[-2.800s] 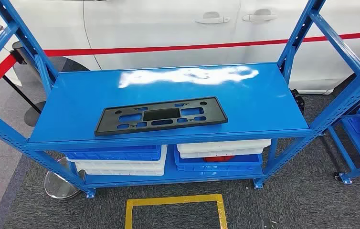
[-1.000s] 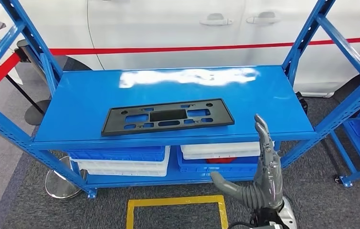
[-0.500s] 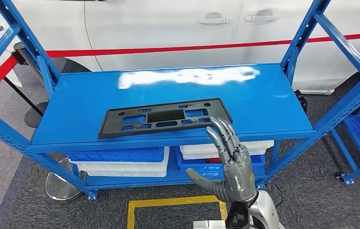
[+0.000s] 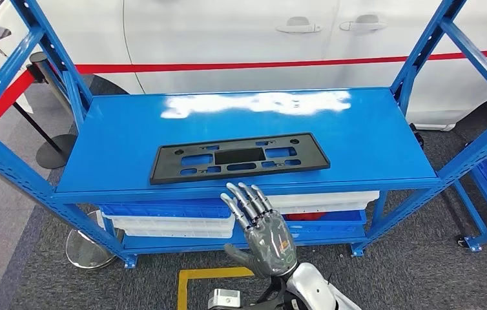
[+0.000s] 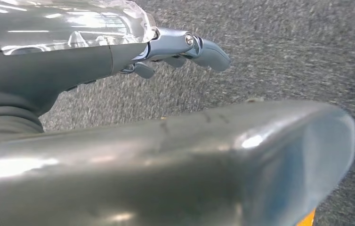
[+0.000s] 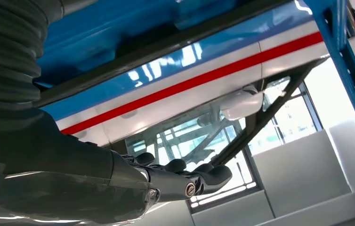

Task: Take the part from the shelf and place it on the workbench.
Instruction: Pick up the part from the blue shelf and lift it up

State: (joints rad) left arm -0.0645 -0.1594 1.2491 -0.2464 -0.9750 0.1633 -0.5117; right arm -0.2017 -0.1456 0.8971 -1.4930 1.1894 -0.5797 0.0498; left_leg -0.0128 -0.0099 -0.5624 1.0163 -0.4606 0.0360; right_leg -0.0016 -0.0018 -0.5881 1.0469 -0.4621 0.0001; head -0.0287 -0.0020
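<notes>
Bins (image 4: 170, 223) (contents hidden) sit under the shelf (image 4: 370, 139); right hand (image 4: 263, 229) fingers (image 4: 244, 197) spread, empty.

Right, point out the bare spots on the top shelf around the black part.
The blue shelf top is bare right of the black part, behind it toward the white car, and left of it. The front strip is narrow; the right hand hovers there.

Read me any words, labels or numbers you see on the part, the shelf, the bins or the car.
None can be read: the black part, the blue shelf, the bins and the white car show no text. The car's red stripe is plain.
</notes>
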